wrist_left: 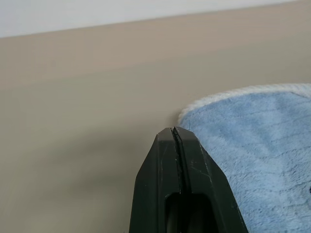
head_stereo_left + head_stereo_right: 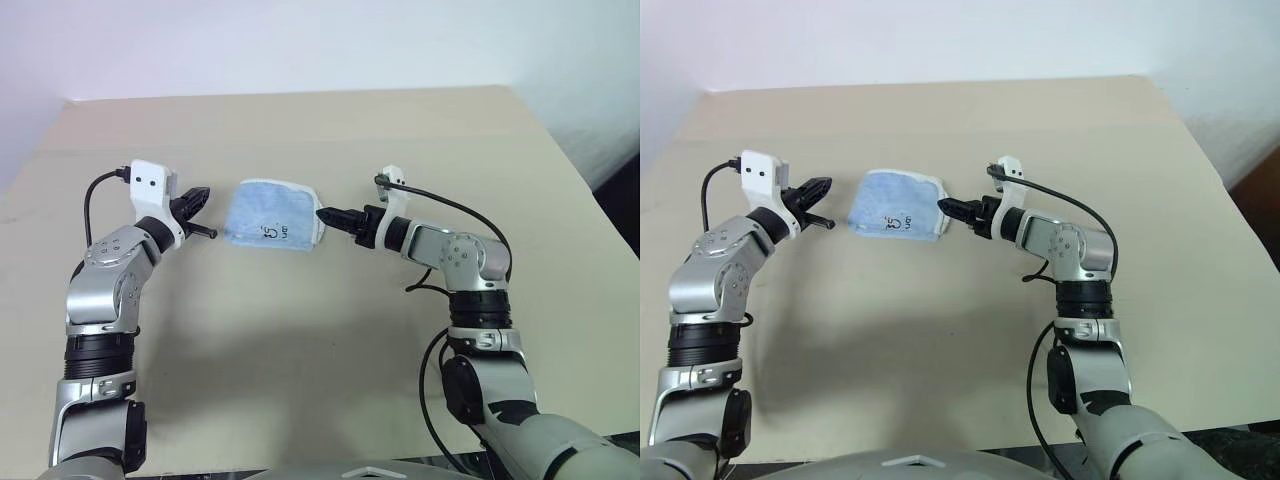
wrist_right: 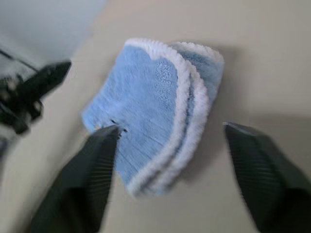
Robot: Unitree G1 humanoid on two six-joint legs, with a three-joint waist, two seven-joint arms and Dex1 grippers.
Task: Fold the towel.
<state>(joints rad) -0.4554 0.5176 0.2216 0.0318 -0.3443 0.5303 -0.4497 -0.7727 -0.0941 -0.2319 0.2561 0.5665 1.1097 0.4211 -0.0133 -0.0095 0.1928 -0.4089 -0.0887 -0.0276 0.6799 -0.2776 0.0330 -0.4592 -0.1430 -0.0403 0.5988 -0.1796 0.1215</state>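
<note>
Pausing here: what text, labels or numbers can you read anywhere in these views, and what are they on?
Dark print on the blue fabric of the folded towel: too small and curled to read; a few rounded characters show, no sure letters or digits.
Left gripper, right gripper and table: no markings can be made out.

towel (image 2: 268,213): 1, folded, on bench | bench (image 2: 330,330): 1 | left gripper (image 2: 203,213): 1, beside towel | right gripper (image 2: 327,216): 1, at towel's other side | fingers (image 3: 87,179): 2 per gripper
</note>
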